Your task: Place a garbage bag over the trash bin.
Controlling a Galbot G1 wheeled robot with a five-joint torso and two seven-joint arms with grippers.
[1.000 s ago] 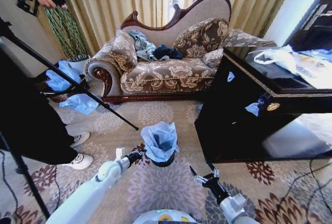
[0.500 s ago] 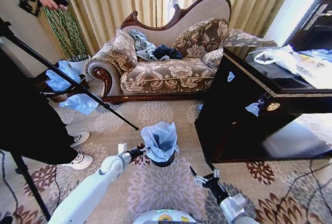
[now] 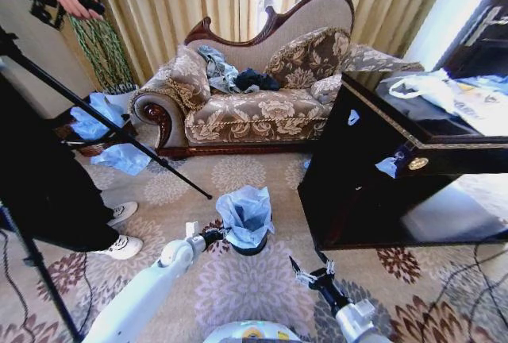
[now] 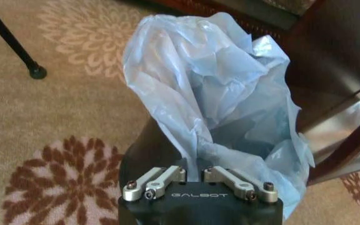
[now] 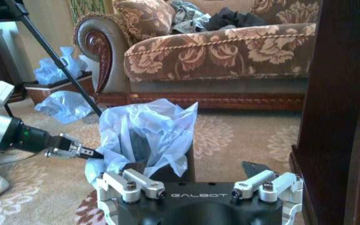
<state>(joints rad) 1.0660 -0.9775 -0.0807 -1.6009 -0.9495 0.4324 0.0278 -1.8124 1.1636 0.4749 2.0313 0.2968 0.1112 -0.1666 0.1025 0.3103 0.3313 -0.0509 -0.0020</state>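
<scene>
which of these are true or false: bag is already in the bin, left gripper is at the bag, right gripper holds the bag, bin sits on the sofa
1. The garbage bag sits in the trash bin, bunched above its rim. True.
2. The left gripper is at the bag's side. True.
3. The right gripper holds the bag. False: it is open, apart from the bag, above the carpet.
4. The bin sits on the sofa. False: it stands on the carpet in front of it.

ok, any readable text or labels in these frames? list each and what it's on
"GALBOT": on the body of the left gripper, at the garbage bag in the trash bin.
"GALBOT": on the body of the right gripper, back from the bin.
White bag on the dark cabinet: any printing is too blurred to read.
</scene>
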